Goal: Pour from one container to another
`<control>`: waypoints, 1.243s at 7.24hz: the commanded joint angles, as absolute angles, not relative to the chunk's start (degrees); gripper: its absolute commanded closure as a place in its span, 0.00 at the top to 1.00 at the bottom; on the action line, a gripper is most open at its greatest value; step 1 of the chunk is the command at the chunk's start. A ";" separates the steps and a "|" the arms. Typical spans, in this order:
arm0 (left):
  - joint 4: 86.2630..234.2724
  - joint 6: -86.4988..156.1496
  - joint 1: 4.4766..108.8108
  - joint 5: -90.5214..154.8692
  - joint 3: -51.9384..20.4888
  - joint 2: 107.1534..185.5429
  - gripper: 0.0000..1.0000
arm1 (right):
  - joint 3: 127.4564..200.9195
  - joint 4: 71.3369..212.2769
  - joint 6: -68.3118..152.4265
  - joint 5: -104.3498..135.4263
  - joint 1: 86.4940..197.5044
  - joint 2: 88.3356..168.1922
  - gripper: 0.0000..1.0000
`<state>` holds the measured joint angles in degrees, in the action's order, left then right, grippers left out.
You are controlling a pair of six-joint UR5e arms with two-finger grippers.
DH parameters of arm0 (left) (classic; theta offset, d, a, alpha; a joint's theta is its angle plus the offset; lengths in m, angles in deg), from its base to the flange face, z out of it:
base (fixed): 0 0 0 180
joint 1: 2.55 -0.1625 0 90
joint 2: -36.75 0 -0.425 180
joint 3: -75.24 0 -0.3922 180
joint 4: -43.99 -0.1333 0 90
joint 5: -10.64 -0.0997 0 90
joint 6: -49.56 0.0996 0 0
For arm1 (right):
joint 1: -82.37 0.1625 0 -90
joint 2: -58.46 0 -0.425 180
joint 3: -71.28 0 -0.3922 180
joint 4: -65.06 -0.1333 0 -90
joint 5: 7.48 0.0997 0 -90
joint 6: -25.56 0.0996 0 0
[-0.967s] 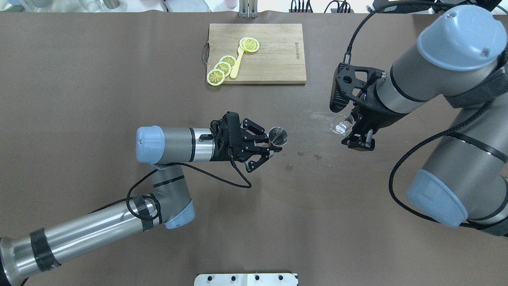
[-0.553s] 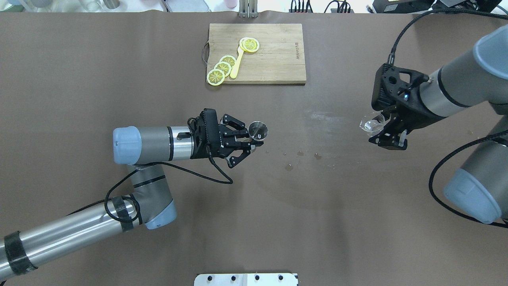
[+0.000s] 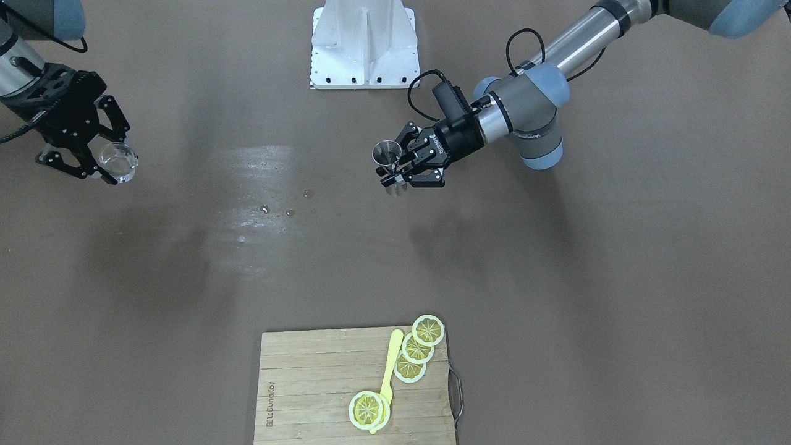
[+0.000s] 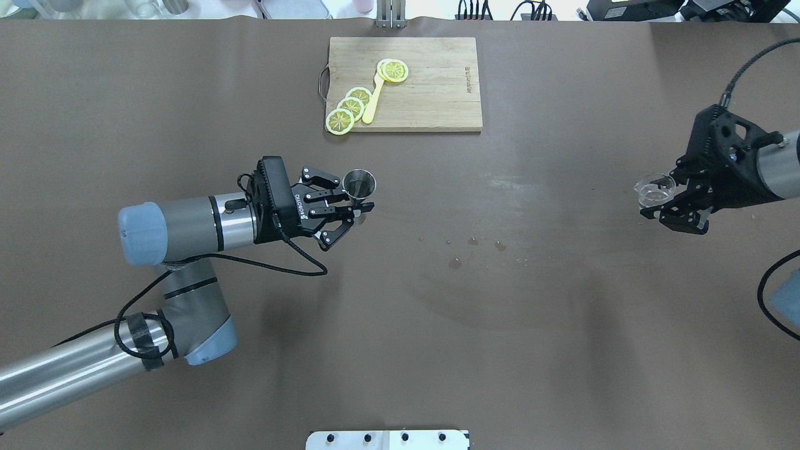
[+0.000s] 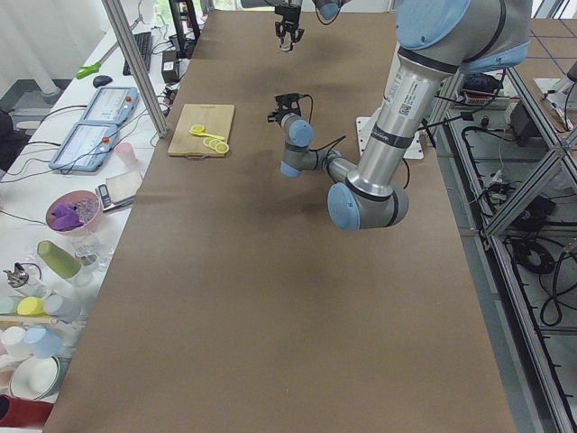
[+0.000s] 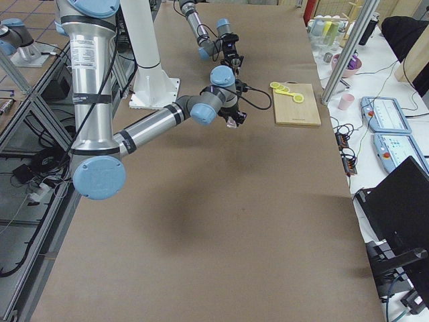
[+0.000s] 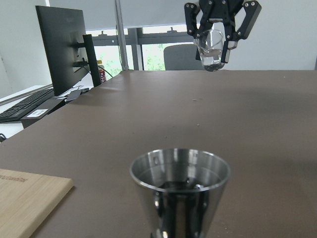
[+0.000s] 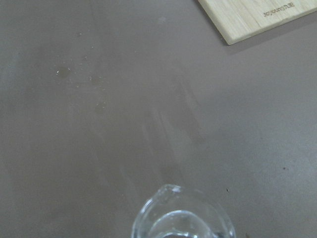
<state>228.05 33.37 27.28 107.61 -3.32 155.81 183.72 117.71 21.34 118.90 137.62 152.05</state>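
Clearly no pouring was under way when I looked. The left gripper (image 4: 354,204) was clamped on the narrow waist of a metal cup (image 4: 360,184), mouth up, left of the table's middle. Far off at the right edge, the right gripper (image 4: 666,204) had its fingers closed around a small glass (image 4: 654,190), which stood upright too. The two containers were well apart, with a wide stretch of bare table (image 4: 437,350) between them.

Some clear liquid sat in the bottom of the glass. I could not tell whether the metal cup held anything, as its inside looked dark. A few wet spots (image 4: 472,241) lay on the table between the two. I judged the pour was either finished or not begun, and could not say which. If it was yet to come, the containers had to be brought together and one tipped over the other.

The left arm (image 4: 187,225) came in from the near left, bent at the elbow and ran level toward the right, with its gripper lying on its side. The right arm (image 4: 778,172) was mostly out of sight, its wrist reaching leftward with the glass held clear above the table. A cutting board (image 4: 431,94) with lemon slices (image 4: 394,70) lay at the far side, away from both grippers.
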 commanded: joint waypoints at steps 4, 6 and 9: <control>214.36 25.67 25.84 87.33 -23.95 137.86 0.00 | 162.65 80.52 26.51 121.71 143.36 158.73 0.00; 207.68 20.32 24.96 77.49 -26.00 135.72 0.00 | 151.83 63.90 30.72 121.63 143.36 158.48 0.00; 198.78 8.28 24.09 64.99 -26.01 135.11 0.00 | 143.74 54.21 31.35 120.93 143.45 158.48 0.00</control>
